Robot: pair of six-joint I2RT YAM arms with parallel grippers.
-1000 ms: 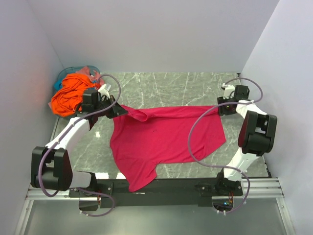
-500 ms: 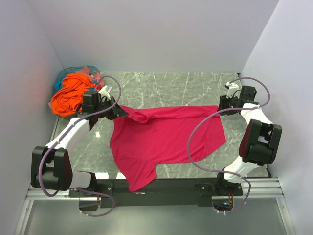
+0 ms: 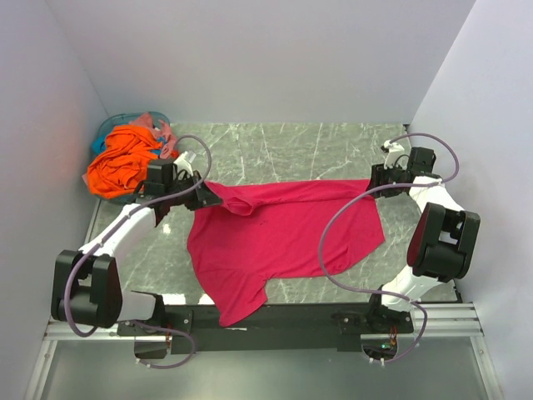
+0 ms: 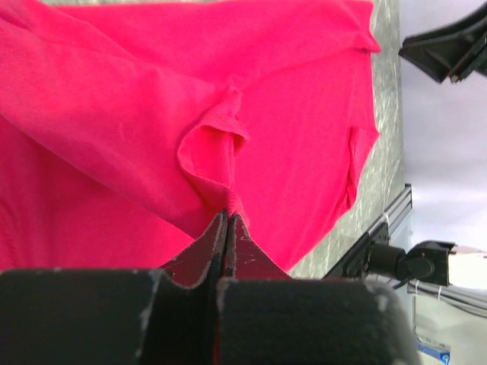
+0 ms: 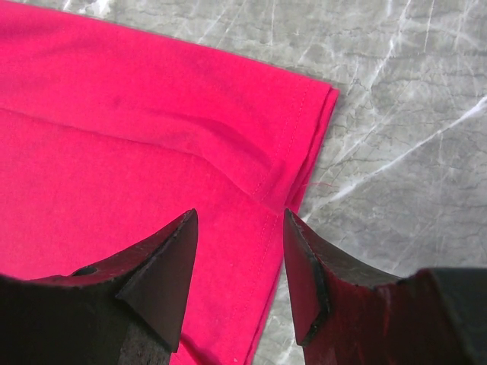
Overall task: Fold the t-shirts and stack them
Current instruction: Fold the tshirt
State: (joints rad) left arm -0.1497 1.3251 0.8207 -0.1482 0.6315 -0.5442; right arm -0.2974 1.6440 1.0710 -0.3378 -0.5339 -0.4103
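Observation:
A crimson-pink t-shirt [image 3: 275, 237] lies spread across the middle of the marble table. My left gripper [image 3: 208, 198] is shut on a pinch of its far-left edge; in the left wrist view the cloth [image 4: 152, 114] bunches into a small fold right at the closed tips of that gripper [image 4: 227, 217]. My right gripper [image 3: 376, 183] hovers open over the shirt's far-right corner. In the right wrist view its fingers straddle the hemmed edge of the shirt [image 5: 137, 129] without gripping it, the gripper [image 5: 240, 220] holding nothing. An orange t-shirt [image 3: 121, 162] is heaped at the back left, with a bit of salmon-pink cloth [image 3: 158, 123] behind it.
A round teal basket [image 3: 111, 127] sits in the back-left corner under the orange heap. White walls close in the table [image 3: 291, 142] on the left, back and right. The black rail of the arm bases [image 3: 275, 317] runs along the near edge, under the shirt's lower tip.
My left gripper has shifted slightly toward the near edge, carrying the pinched shirt edge with it. The right arm swung outward and its gripper rose a little, then held still.

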